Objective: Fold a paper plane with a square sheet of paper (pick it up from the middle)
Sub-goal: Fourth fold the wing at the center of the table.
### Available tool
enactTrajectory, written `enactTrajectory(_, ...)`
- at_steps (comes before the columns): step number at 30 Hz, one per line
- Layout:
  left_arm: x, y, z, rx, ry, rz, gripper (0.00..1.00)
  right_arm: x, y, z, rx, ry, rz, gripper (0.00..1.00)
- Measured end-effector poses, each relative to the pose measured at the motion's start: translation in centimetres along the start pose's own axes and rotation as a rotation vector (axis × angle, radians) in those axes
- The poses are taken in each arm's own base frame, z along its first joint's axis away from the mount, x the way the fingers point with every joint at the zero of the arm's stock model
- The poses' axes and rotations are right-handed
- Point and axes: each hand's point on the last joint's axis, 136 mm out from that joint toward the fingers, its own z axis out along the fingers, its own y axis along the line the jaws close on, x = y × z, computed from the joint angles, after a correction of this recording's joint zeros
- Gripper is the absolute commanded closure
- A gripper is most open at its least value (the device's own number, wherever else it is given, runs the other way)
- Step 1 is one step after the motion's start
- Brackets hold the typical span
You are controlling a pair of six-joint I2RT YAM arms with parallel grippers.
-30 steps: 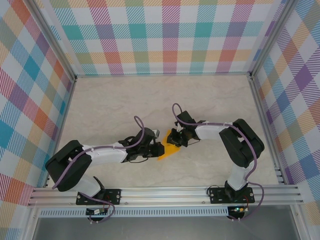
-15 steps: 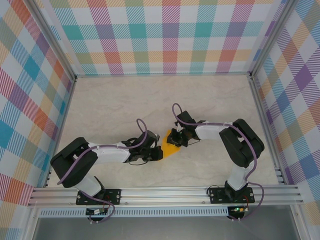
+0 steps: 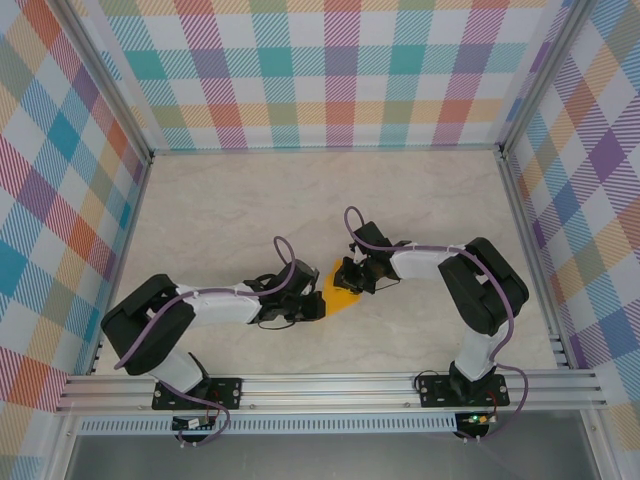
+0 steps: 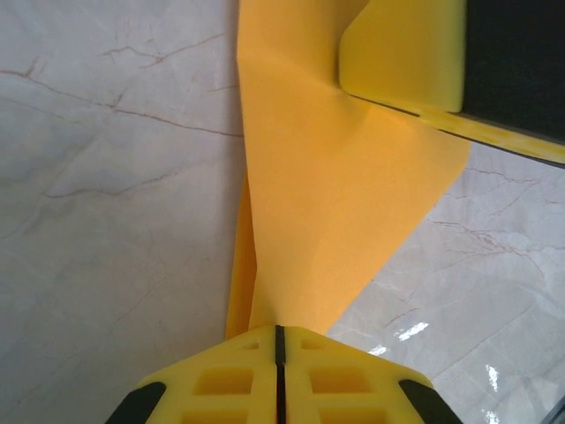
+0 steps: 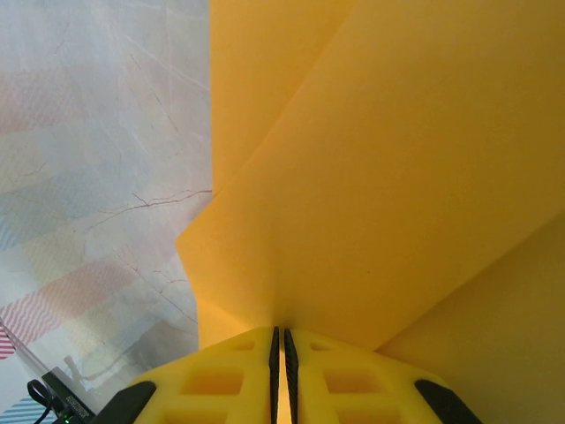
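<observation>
Thin, matte orange square sheet of paper [image 3: 343,297], creased into a layered wedge, sits mid-desk [image 3: 220,210] between both tools; left tool [image 4: 279,340] pinched closed on its left edge; right tool [image 5: 282,340] slightly open over the paper; desk pale, marbled.

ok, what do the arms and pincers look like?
Left arm and right arm: white links, bulky black joint housings, a purple cable looped along each. Left pincer and right pincer: yellow moulded fingers with square recesses, black side pieces.
</observation>
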Motion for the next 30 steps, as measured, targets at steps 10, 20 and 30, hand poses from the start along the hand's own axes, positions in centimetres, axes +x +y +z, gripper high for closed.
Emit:
enactTrajectory(10, 0.2, -1.1, -0.9, 0.040, -0.004, 0.017, 0.90, 0.1, 0.0, 0.1, -0.001, 0.005, 0.001, 0.86)
enactTrajectory(20, 1.1, 0.6, -0.2, -0.036, 0.024, 0.002, 0.92, 0.1, 0.0, 0.1, -0.002, 0.008, 0.002, 0.86)
enactTrajectory(30, 1.0, 0.9, -0.2, -0.050, 0.015, 0.002, 0.94, 0.1, 0.0, 0.1, -0.002, 0.009, 0.002, 0.86)
